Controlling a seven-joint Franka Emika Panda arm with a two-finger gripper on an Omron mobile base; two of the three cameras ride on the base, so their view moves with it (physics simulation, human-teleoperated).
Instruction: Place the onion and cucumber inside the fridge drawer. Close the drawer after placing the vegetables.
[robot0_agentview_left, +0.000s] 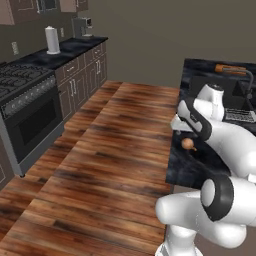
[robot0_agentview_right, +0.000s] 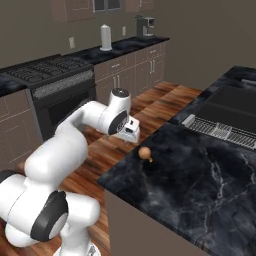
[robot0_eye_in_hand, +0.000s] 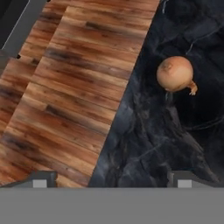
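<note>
On the black marble counter (robot0_agentview_right: 200, 190) beside wood flooring (robot0_agentview_left: 100, 165), the onion (robot0_eye_in_hand: 175, 73) sits; hand (robot0_eye_in_hand: 112, 179) wide open, empty.

My two base cameras sit behind the arm (robot0_agentview_left: 220, 145), left and right, both angled forward and down. Both share the dark counter (robot0_agentview_right: 200, 185), onion (robot0_agentview_left: 188, 144), wood floor (robot0_agentview_left: 115, 165) and stove (robot0_agentview_right: 55, 75). My hand camera looks steeply down, close over the counter edge and onion.

onion (robot0_agentview_right: 144, 152) on dark counter (robot0_agentview_right: 200, 180), hand (robot0_agentview_right: 131, 131) near
</note>
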